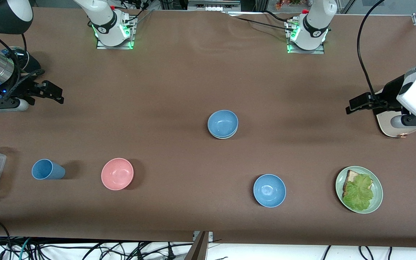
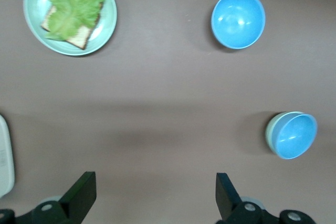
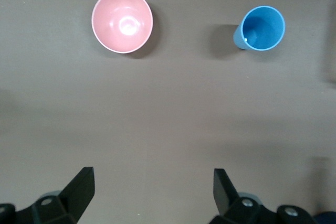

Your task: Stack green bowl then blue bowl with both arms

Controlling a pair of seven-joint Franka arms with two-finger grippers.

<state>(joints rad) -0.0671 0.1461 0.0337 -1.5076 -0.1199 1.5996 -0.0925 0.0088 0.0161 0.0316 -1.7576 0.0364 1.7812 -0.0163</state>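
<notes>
Nesting complete, blue bowl (image 1: 222, 122) sits in green bowl (image 2: 272, 132); left gripper (image 2: 152, 192) and right gripper (image 3: 149, 190), both open-fingered, should hold clear.

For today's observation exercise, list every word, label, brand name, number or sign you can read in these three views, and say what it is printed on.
None can be read.
Blue bowl, nested in the green bowl: no print.
Glossy blue bowl, pink bowl, blue cup, green plate: no print.
Round marks on the arm bases: too small to read.
Left gripper and right gripper, open at the table's ends: no lettering visible.
</notes>
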